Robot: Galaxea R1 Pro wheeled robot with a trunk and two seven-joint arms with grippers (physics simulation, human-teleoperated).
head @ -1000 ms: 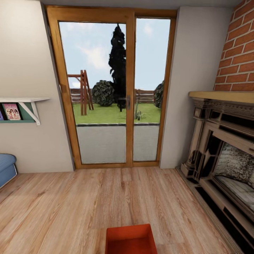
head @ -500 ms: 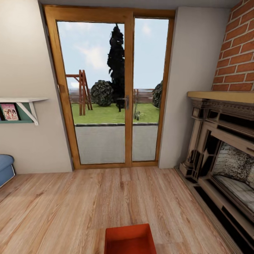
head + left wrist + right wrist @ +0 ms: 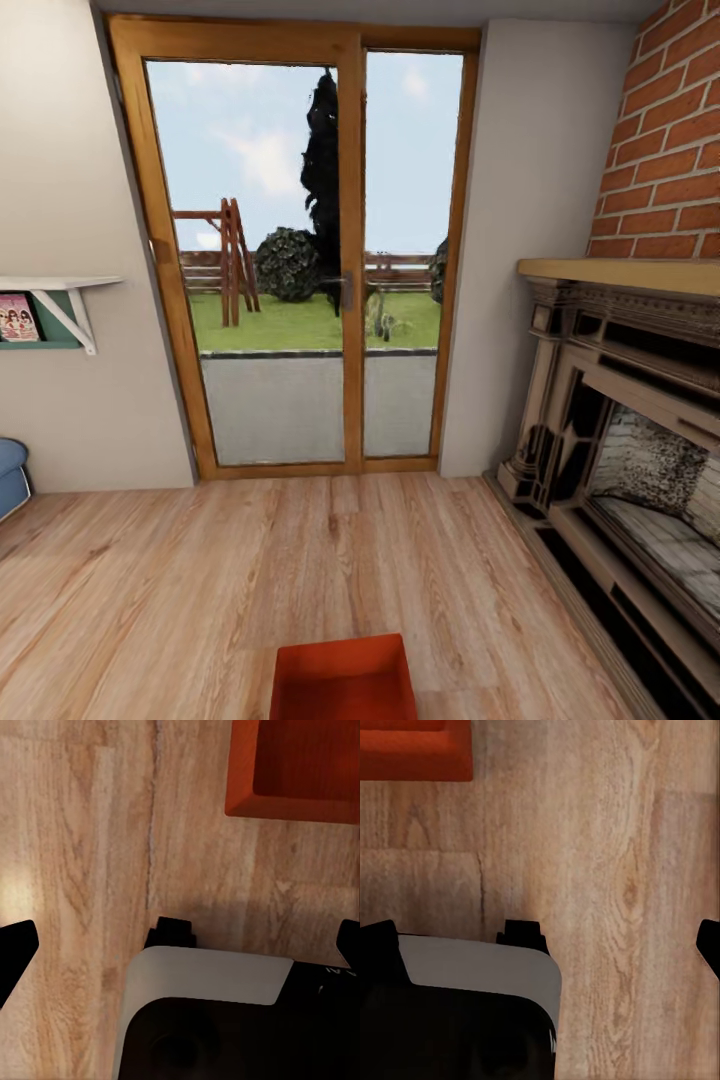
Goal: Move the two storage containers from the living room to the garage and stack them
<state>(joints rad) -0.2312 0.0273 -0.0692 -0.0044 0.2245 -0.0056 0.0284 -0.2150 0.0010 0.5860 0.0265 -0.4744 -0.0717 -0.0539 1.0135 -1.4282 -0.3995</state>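
Observation:
One red-orange open-top storage container [image 3: 343, 680] sits on the living room's light wood plank floor, at the bottom edge of the head view, just in front of me. Its corner also appears in the left wrist view [image 3: 300, 765] and the right wrist view [image 3: 412, 750]. My left gripper [image 3: 180, 945] hangs open over the planks beside the container, fingertips [image 3: 15, 945] far apart and nothing between them. My right gripper [image 3: 544, 941] is open too, on the container's other side, and holds nothing. The garage is out of view.
A wood-framed glass patio door [image 3: 300, 270] stands straight ahead. A dark fireplace [image 3: 630, 430] under a brick column [image 3: 670, 140] lines the right side. A wall shelf [image 3: 50, 310] and a blue sofa edge [image 3: 10, 475] are at the left. My own base [image 3: 202, 1020] is below the wrists.
The whole head view has shifted: door, fireplace and container all slid leftward in the picture, so the camera has turned a little to the right. Nothing was grasped or released.

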